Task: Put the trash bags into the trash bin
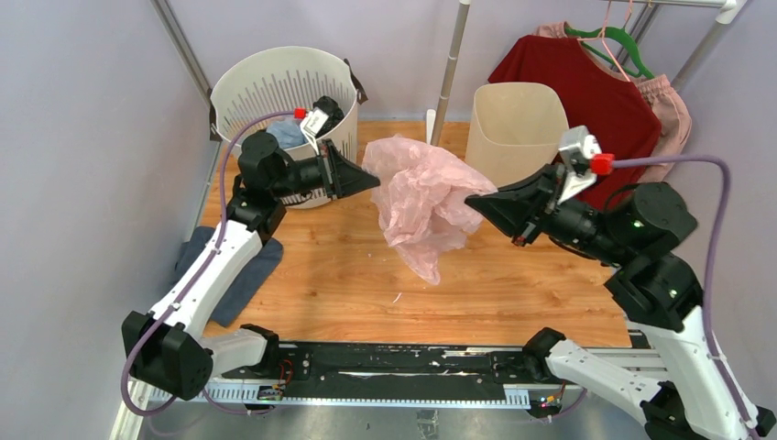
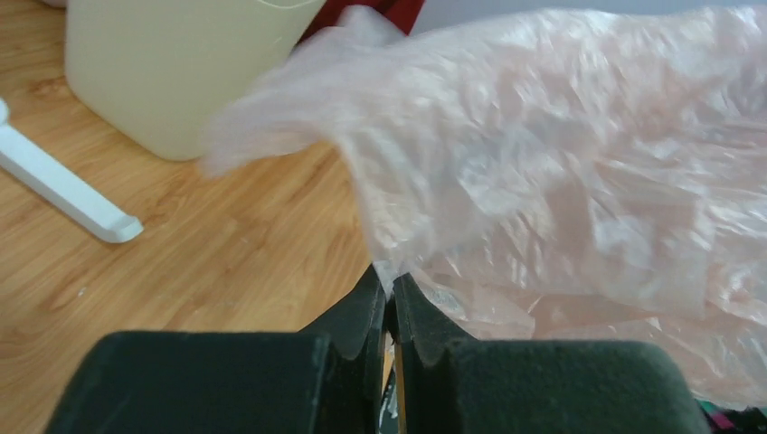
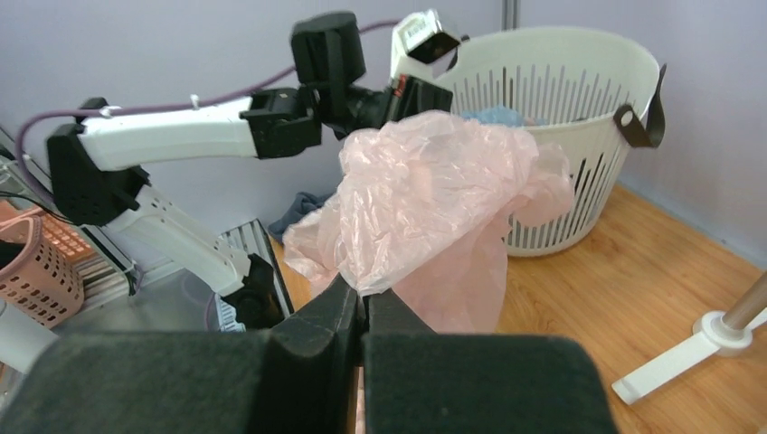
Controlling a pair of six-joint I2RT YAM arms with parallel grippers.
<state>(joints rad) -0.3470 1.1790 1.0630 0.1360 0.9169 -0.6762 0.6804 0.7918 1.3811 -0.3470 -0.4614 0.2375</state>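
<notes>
Both arms hold the trash bag [image 1: 421,197] clear of the table, strung between them in mid-air. The left gripper [image 1: 371,181] has its jaws pressed together on the bag's left edge, and the right gripper [image 1: 474,200] pinches the opposite side the same way, each with a thin fold of film caught between the fingers. The bag is up, but I'd say regripping and spreading it is still the step in hand. The trash bin [image 1: 518,119] stands upright just behind and to the right of the bag, its mouth open, with nothing of the bag in it yet. The next move calls for the left gripper to open for a new grip while the right pulls the bag rightward and to the front; later the bag must go high enough for the hanging tail to pass over the rim, then be let go above the mouth. The film is light and crinkly, and it may drape over the edge rather than drop in. The slotted white basket [image 1: 284,92] behind the left arm is the wrong target. Some things are hard to make out: the left wrist view is smeared, no handle cut-outs show, and I can't tell how much film each pinch holds — the bin's bottom is also hidden behind its near wall.
</notes>
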